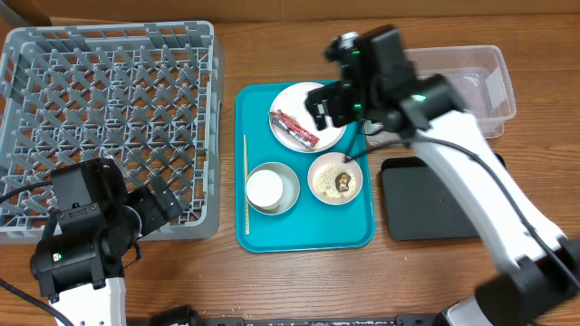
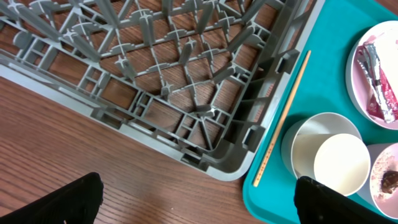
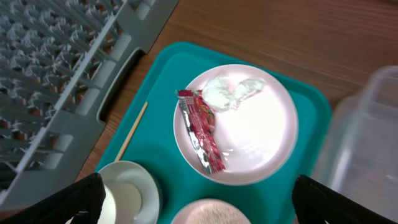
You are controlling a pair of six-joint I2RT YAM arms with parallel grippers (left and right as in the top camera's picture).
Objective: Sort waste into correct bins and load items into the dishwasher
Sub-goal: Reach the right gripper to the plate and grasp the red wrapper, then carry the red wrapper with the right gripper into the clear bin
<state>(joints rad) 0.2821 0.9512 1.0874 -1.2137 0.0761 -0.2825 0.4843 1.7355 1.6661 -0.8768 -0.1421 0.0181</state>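
Matt plastic rack (image 1: 109,34) on grained wood table (image 1: 272,45) (wrapper (image 3: 202,134): glossy foil).

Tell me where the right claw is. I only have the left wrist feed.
Observer: The right claw hovers over the right side of the white plate, open and holding nothing.
Operator: Anything on that plate besides the wrapper?
Observer: Yes. A white tissue lies next to the wrapper, at its end nearer the table's far edge.
Operator: Where are the bins?
Observer: Both are on the table to the right of the teal tray. The clear tub sits farther from the robot, and the black tray is nearer.
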